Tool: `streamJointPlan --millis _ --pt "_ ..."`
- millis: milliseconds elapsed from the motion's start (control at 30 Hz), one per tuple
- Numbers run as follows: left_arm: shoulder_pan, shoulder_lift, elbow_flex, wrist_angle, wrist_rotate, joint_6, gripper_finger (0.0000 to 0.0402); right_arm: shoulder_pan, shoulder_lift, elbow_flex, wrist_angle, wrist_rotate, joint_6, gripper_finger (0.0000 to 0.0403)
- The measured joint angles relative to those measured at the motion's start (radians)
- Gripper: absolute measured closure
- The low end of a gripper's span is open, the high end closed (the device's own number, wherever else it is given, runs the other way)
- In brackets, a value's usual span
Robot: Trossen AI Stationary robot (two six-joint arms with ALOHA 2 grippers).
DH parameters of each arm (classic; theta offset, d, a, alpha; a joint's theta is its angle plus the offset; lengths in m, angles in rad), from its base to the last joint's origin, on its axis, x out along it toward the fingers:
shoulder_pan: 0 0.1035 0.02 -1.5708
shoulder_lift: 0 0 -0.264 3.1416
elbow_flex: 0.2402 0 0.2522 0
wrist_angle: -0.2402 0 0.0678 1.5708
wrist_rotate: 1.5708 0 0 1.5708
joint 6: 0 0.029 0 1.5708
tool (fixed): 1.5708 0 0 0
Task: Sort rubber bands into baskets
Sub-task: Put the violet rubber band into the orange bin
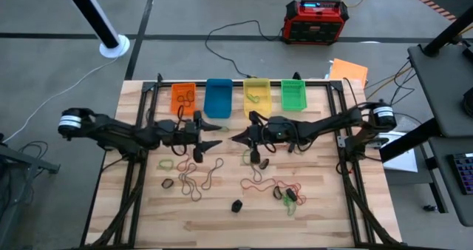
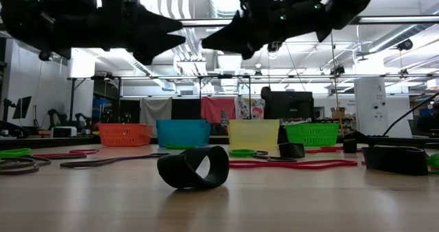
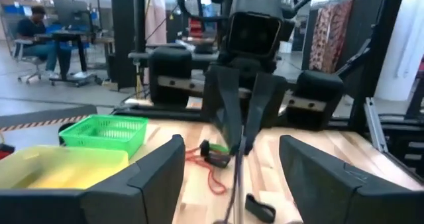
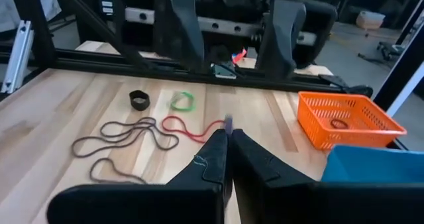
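Four baskets stand in a row at the far edge: orange [image 1: 183, 98], blue [image 1: 218, 97], yellow [image 1: 256, 93] and green [image 1: 293, 94]. Rubber bands lie loose on the wood: brown loops [image 1: 199, 177], red loops [image 1: 273, 185], a green loop [image 1: 166, 163] and a black clump [image 1: 236, 205]. My left gripper [image 1: 214, 134] hovers open and empty above the table's middle, pointing right. My right gripper [image 1: 235, 137] faces it tip to tip, shut, with a thin rubber band [image 3: 235, 187] hanging from its tips. My right gripper pinches the top end of a thin rubber band [image 3: 242, 152] at its fingertips. The fingers are level and point toward the table's left. The band hangs straight down below the tips. I cannot tell whether its lower end reaches the table.
A black band [image 1: 264, 163] and a green one [image 1: 247, 155] lie under the right gripper. A black loop [image 2: 193, 168] stands on edge near the front. Black frame rails run along both table sides. A red-black box [image 1: 315, 21] sits on the floor beyond.
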Motion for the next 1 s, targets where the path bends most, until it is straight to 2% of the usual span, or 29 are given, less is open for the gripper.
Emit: streamJointPlan --millis 200,400,533,700,733,867,1000 --pt "0.000 0.091 0.000 0.068 0.004 -0.002 0.0169 0.000 0.038 0.057 -0.008 0.000 -0.046 0.0394" --pt "0.000 0.130 0.000 0.074 0.008 -0.014 0.0179 0.000 0.050 0.087 -0.008 0.010 -0.081 0.0394" --pt "0.000 0.135 0.000 0.077 0.010 -0.018 0.0235 -0.001 0.047 0.090 -0.009 0.014 -0.088 0.0394" --pt "0.000 0.134 0.000 0.079 0.010 -0.016 0.0374 -0.003 0.045 0.090 -0.009 0.014 -0.087 0.0394" --pt "0.000 0.134 0.000 0.079 0.010 -0.015 0.0387 -0.003 0.045 0.090 -0.008 0.014 -0.086 0.0394" --pt "0.000 0.132 0.000 0.083 0.010 -0.017 0.0397 -0.003 0.045 0.090 -0.008 0.059 -0.038 0.0391" --pt "0.000 0.131 0.000 0.101 0.010 -0.018 0.0401 -0.007 0.043 0.090 -0.017 0.066 -0.012 0.0368"
